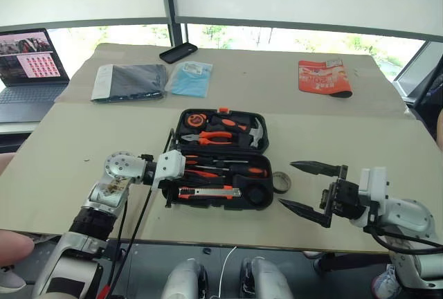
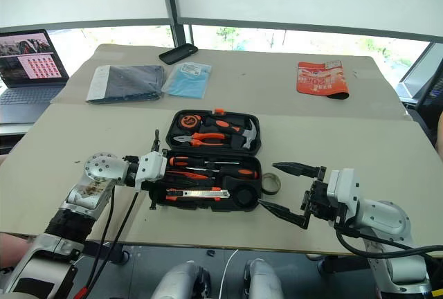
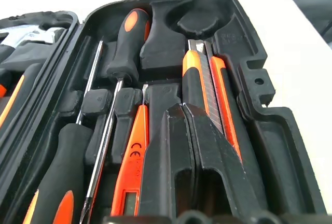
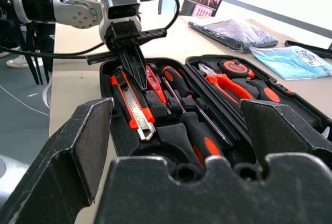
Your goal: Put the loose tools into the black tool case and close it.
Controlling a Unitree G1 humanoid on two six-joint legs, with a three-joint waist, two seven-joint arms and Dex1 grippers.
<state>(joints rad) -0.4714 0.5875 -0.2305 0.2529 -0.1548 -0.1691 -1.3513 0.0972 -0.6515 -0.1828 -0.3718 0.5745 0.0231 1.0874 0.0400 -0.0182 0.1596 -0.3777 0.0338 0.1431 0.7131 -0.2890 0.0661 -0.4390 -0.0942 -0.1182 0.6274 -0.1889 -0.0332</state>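
Right gripper (image 1: 308, 186) hangs spread near the table's front edge; left gripper (image 4: 136, 68), pinched empty, over the open black tool case (image 1: 257, 192) holding utility knife (image 1: 208, 192), screwdrivers (image 1: 228, 169). Tape roll (image 1: 281, 183) outside.

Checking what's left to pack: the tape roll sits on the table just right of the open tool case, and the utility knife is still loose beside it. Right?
Not quite. The tape roll does sit on the table right of the open tool case, but the utility knife already lies in the case's front recess, as the right eye view shows.
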